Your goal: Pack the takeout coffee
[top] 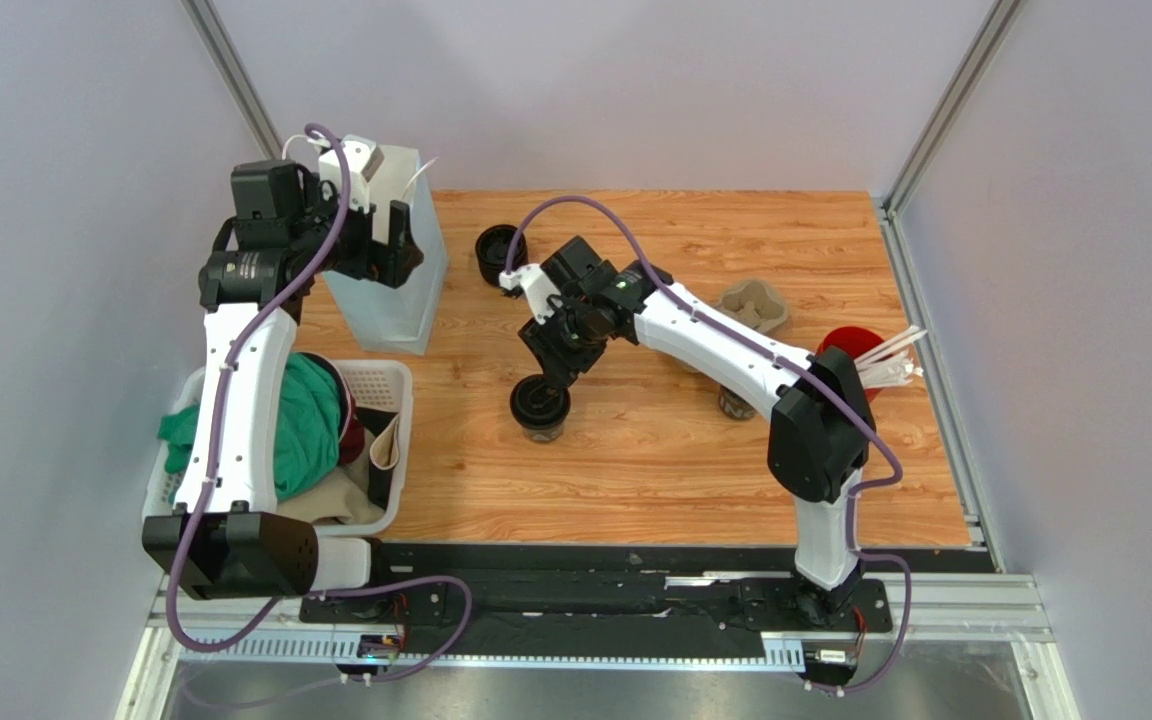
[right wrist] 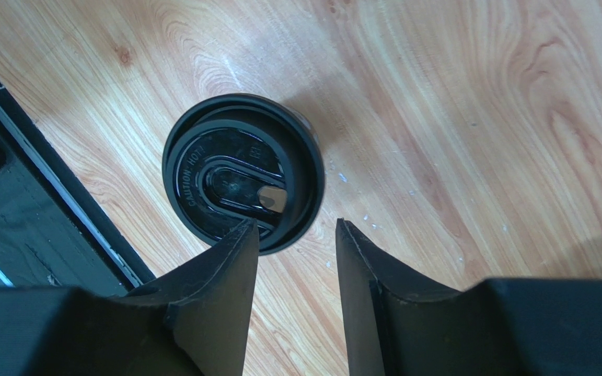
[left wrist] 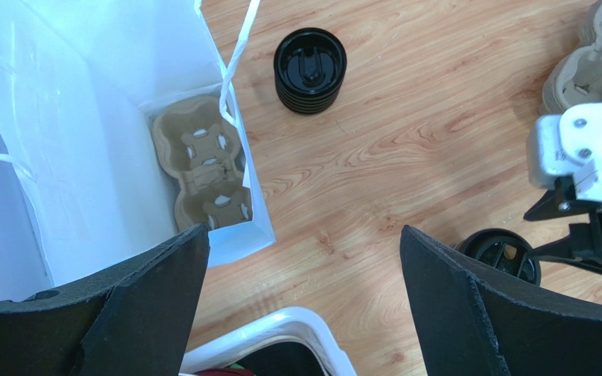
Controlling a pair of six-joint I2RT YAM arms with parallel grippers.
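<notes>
The takeout coffee (top: pixel 540 405) is a small round greyish cup with a shiny black lid that says "caution hot", and it stands straight up on the wooden surface (top: pixel 657 450), near the middle.

Bright even light, soft shadows, pale glare on table (right wrist: pixel 226 70) (right wrist), sharp focus

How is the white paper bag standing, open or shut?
Open: the bag gapes at the top, showing a cardboard cup tray lying inside.
</notes>
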